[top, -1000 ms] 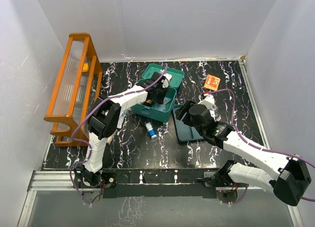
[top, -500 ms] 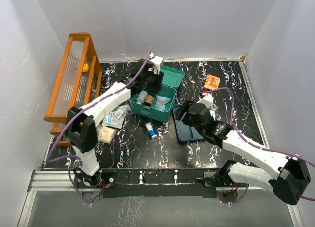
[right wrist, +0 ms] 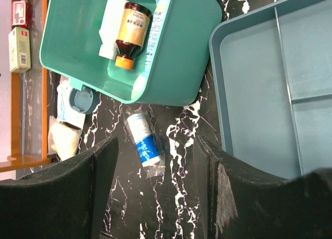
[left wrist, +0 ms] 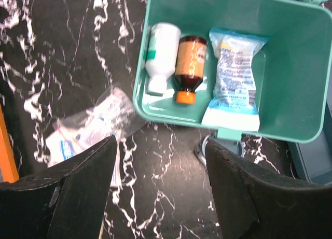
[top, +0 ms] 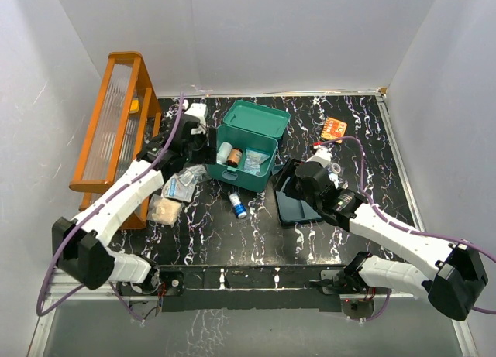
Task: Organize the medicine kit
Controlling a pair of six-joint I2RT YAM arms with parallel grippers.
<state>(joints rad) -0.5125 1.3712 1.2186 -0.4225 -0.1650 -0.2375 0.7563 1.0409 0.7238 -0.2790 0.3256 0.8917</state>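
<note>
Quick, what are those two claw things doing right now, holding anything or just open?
Left gripper: open, holding nothing.
Right gripper: open, holding nothing.

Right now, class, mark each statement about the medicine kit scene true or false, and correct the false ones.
1. The brown bottle lies inside the medicine kit. True.
2. The tray insert sits inside the kit. False: it lies on the table beside it.
3. The left tool grips the white bottle. False: it is open and empty; the bottle lies in the kit.
4. A blue-and-white bottle lies on the table outside the kit. True.
</note>
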